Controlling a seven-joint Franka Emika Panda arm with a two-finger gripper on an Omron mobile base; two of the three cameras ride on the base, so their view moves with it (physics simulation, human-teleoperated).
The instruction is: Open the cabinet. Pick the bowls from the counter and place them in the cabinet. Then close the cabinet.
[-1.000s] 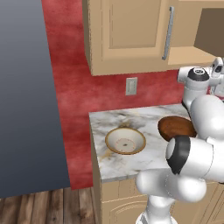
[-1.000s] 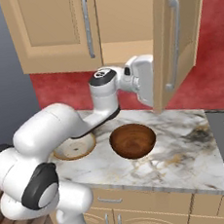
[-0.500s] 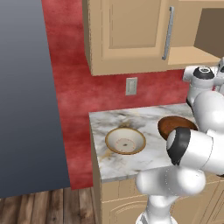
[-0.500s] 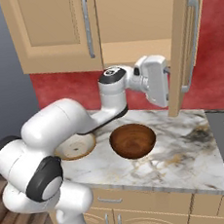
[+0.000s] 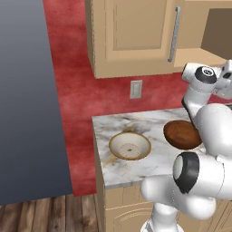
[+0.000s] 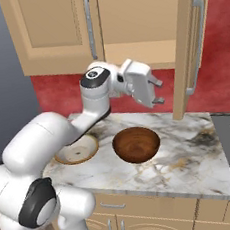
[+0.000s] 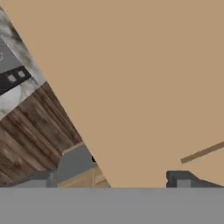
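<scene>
**Tool spread beside the swung-out door**

No readable writing anywhere. The arm reaches up and forward over the counter (image 6: 191, 154), its tool (image 6: 157, 91) released, fingers spread, grasping nothing, just left of the open right door (image 6: 190, 43) of the cabinet (image 6: 53, 33). The left door is shut. On the counter sit the cream bowl (image 5: 129, 145) and, beside it, the brown bowl (image 6: 136, 144).

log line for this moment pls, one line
phase: cabinet opening | right cabinet door: swung open | pincer: open, empty, beside door | bowls: cream and brown both on counter
</scene>
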